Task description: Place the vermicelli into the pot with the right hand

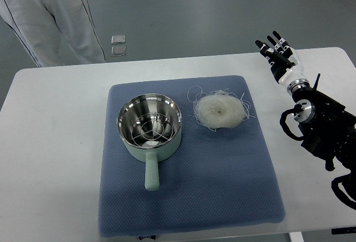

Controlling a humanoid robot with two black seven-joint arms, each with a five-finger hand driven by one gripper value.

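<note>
Here, vermicelli (219, 110) left of right hand (279, 56), apart

A blue mat (222, 192) covers the middle of a white table (50, 142). On the mat stands a pale green pot (149, 124), its handle pointing toward the mat's near edge. Just right of the pot lies a round nest of vermicelli (218, 110), untouched. Well right of the mat, the right hand (281, 58) hovers with fingers spread, holding nothing. Beyond the table's far edge stands a person's legs (53, 19).
</note>
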